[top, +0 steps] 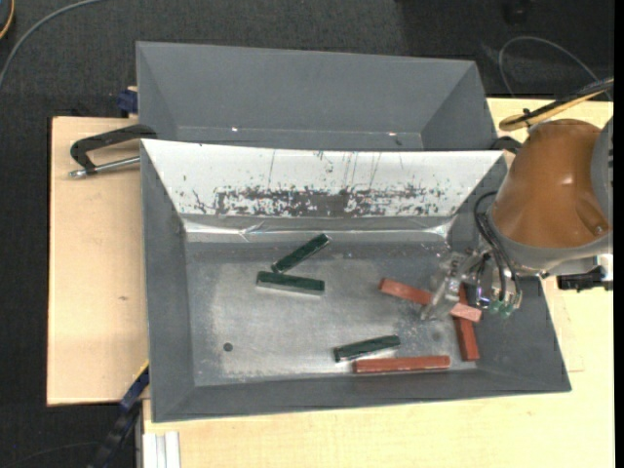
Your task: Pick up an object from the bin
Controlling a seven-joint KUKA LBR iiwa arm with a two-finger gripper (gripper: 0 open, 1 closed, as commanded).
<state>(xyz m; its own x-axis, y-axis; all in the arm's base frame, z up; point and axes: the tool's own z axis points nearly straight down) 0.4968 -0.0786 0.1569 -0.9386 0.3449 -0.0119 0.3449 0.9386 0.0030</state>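
In the bin [166, 261], an upper green bar [300, 253] and a lower green bar [291, 283] lie left of centre. A third green bar [367, 348] and a long red bar [402, 364] lie by the front wall. The gripper [450, 298] sits low at the right, over the middle of a long angled red bar. Whether it is spread or closed cannot be determined.

Grey metal bin [166, 291], floor scuffed; six loose pieces lie in it, spread out rather than heaped.
- Left of centre: tilted green bar [300, 253], with the level green bar [290, 283] just below it. Their left ends are close; contact cannot be told.
- Front: third green bar [367, 348] just beside the long red bar [402, 364], nearly parallel.
- Right: angled red bar [405, 291]; corner red bar [468, 340] lying front-to-back, with the angled bar's pinkish right end crossing over it.
- Front left: dark speck [228, 348].
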